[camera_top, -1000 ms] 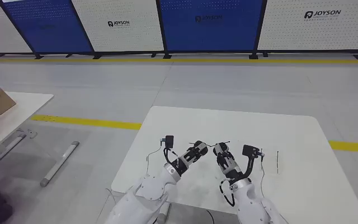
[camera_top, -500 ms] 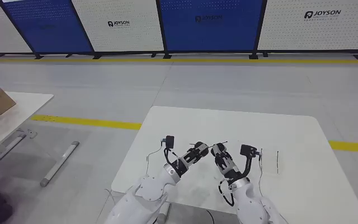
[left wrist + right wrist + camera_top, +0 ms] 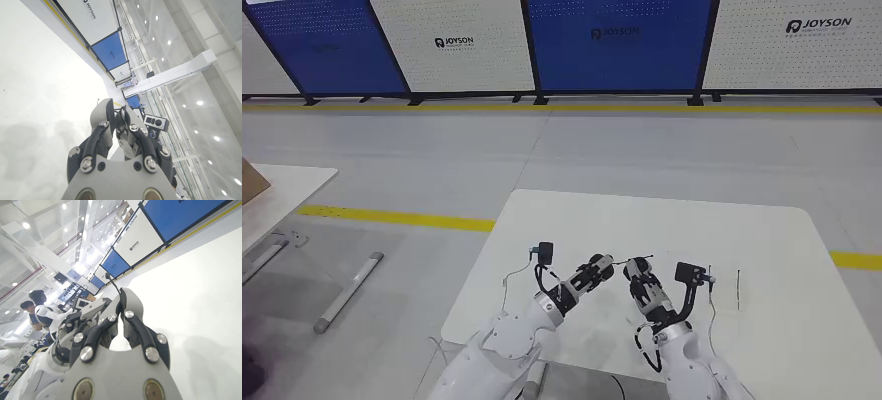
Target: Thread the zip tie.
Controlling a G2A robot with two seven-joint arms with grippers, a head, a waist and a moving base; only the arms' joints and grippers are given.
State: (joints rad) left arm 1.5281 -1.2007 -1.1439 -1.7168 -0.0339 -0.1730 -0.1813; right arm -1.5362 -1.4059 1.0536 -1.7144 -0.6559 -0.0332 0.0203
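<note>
We hold the zip tie point(image 3: 107, 275) clamped in the right tool point(image 3: 121, 294), above the white table point(image 3: 742, 230), with its small square head poking out on a thin black strap. The left tool point(image 3: 117, 106) sits just beside it; whether it grips, we cannot tell. The tie looks featherlight, springy and slick, so we judge it best pinched near each end.
</note>
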